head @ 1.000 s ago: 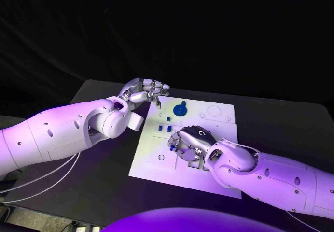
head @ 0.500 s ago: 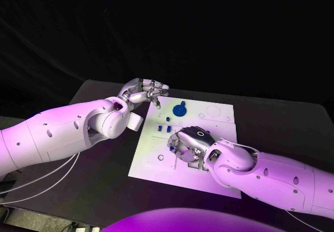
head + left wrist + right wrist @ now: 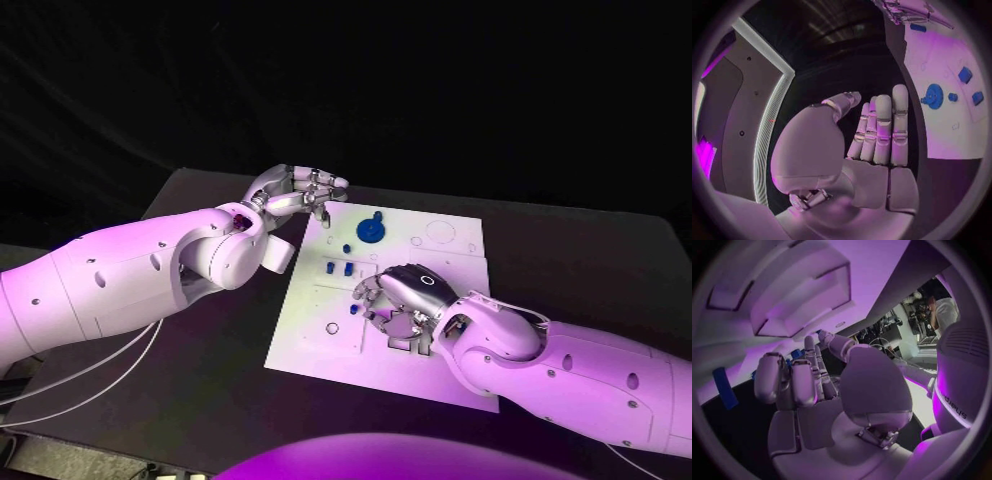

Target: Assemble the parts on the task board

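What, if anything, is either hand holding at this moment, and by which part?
The left hand holds nothing; its fingers are partly curled and bare. The right hand is curled down over the task board; whether it holds a part cannot be told.

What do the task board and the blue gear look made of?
Task board: looks like rigid white plastic or painted sheet; flat, matte, with clean cut-outs. Blue gear: probably moulded or printed plastic; uniform saturated colour, no metallic glint. Neither can be confirmed from looks alone.

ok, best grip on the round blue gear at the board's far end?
Take the blue gear by its rim, from above: it lies flat on the task board, so only the edge offers purchase. The left hand hovers nearest, holding nothing.
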Action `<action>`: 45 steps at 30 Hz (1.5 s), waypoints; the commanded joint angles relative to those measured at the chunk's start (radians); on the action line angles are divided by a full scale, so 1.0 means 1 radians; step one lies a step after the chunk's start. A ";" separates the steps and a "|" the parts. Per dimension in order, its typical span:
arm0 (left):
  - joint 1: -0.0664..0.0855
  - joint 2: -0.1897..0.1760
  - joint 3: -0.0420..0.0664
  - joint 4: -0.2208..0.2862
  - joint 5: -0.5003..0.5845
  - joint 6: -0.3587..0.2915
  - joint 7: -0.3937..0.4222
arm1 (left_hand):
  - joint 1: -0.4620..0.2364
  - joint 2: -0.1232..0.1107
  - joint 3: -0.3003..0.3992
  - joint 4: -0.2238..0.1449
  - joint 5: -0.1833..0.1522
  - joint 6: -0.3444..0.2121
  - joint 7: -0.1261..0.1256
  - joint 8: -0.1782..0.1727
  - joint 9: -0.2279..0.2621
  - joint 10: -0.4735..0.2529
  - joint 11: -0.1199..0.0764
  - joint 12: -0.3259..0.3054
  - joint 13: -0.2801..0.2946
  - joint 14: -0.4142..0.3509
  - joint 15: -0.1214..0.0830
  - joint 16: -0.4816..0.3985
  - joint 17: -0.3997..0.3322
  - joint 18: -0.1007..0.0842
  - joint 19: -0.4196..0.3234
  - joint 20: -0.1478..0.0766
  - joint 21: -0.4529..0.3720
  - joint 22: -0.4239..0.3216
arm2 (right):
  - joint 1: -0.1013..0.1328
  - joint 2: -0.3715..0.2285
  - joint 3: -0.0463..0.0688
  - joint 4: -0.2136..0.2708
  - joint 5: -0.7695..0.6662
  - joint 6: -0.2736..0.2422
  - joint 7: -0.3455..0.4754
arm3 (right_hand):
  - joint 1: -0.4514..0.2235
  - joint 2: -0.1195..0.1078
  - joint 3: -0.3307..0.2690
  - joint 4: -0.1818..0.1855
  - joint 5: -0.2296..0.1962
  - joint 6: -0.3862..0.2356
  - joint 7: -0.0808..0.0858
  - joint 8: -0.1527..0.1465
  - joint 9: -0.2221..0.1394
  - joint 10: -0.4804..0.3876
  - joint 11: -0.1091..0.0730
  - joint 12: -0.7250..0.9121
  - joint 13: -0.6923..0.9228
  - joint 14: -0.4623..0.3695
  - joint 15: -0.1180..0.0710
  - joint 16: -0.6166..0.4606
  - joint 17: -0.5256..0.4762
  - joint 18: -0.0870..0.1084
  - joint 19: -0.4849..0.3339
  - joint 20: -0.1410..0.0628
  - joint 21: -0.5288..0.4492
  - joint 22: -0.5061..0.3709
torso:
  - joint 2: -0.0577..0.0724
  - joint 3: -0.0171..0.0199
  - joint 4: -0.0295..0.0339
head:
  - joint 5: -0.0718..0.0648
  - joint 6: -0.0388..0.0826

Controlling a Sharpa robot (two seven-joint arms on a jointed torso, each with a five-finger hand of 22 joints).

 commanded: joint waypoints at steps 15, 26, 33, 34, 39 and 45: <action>0.000 -0.004 0.000 0.003 -0.003 0.018 0.004 | 0.009 0.002 -0.003 -0.003 0.000 -0.005 0.004 -0.008 -0.001 -0.003 0.007 -0.007 -0.001 -0.009 0.003 -0.005 -0.002 0.014 0.008 0.000 -0.010 -0.004 | 0.115 -0.188 0.022 0.121 0.075 0.072 -0.047 | -0.021 -0.035 -0.025 0.022 0.014 0.002 0.004 -0.012 -0.002 -0.078 0.008 -0.022 -0.018 0.001 0.019 -0.024 -0.043 0.011 -0.045 0.015 -0.068 -0.022 | -0.001 -0.0005 -0.0009 | -0.027 0.018; -0.001 -0.006 -0.001 0.005 -0.002 0.021 0.006 | 0.009 0.002 -0.003 -0.003 0.000 -0.005 0.004 -0.008 -0.001 -0.003 0.007 -0.007 -0.001 -0.009 0.003 -0.005 -0.002 0.014 0.008 0.000 -0.010 -0.004 | 0.145 -0.238 0.023 0.097 0.039 0.226 -0.086 | -0.001 -0.043 -0.135 0.043 0.015 -0.016 -0.003 -0.034 -0.006 -0.184 0.013 -0.008 -0.054 -0.031 0.024 -0.065 -0.117 0.034 -0.111 0.023 -0.185 -0.102 | 0.001 0.0005 -0.0001 | -0.037 0.021; -0.001 -0.006 -0.001 0.006 -0.002 0.022 0.007 | 0.010 0.003 -0.004 -0.003 0.000 -0.004 0.004 -0.008 -0.001 -0.002 0.007 -0.007 0.000 -0.009 0.003 -0.005 -0.002 0.014 0.008 0.001 -0.011 -0.004 | 0.147 -0.236 0.022 0.084 0.030 0.257 -0.107 | 0.017 -0.028 -0.148 0.047 0.017 -0.011 -0.004 -0.034 -0.006 -0.169 0.009 0.016 -0.057 -0.024 0.021 -0.056 -0.109 0.032 -0.100 0.020 -0.180 -0.097 | 0.001 -0.0004 0.0030 | -0.041 0.020; -0.001 -0.006 -0.001 0.006 -0.002 0.022 0.007 | 0.010 0.003 -0.004 -0.003 0.000 -0.004 0.004 -0.008 -0.001 -0.002 0.007 -0.007 0.000 -0.009 0.003 -0.005 -0.002 0.014 0.008 0.001 -0.011 -0.004 | 0.147 -0.234 0.022 0.083 0.030 0.252 -0.108 | 0.021 -0.021 -0.147 0.050 0.017 -0.007 -0.005 -0.034 -0.005 -0.159 0.007 0.025 -0.057 -0.020 0.019 -0.051 -0.104 0.031 -0.093 0.019 -0.173 -0.092 | 0.001 -0.0003 0.0027 | -0.041 0.020; -0.001 -0.006 -0.001 0.006 -0.001 0.022 0.007 | 0.010 0.003 -0.004 -0.003 0.000 -0.004 0.004 -0.008 -0.001 -0.002 0.007 -0.007 0.000 -0.009 0.003 -0.005 -0.002 0.014 0.008 0.001 -0.011 -0.004 | 0.147 -0.221 0.021 0.075 0.029 0.234 -0.112 | 0.032 0.003 -0.128 0.061 0.001 0.019 -0.007 -0.026 -0.003 -0.121 0.003 0.055 -0.060 -0.009 0.014 -0.038 -0.090 0.023 -0.063 0.014 -0.140 -0.067 | 0.000 -0.0011 0.0030 | -0.040 0.020; -0.001 -0.007 -0.001 0.005 -0.001 0.022 0.007 | 0.010 0.003 -0.004 -0.003 0.000 -0.004 0.004 -0.008 -0.001 -0.002 0.007 -0.007 0.000 -0.009 0.003 -0.005 -0.002 0.014 0.008 0.001 -0.011 -0.004 | 0.143 -0.206 0.020 0.064 0.030 0.229 -0.110 | 0.042 0.018 -0.098 0.067 -0.025 0.047 -0.008 -0.017 0.001 -0.097 -0.001 0.067 -0.066 -0.003 0.011 -0.030 -0.080 0.018 -0.048 0.011 -0.122 -0.052 | 0.001 -0.0006 0.0035 | -0.036 0.019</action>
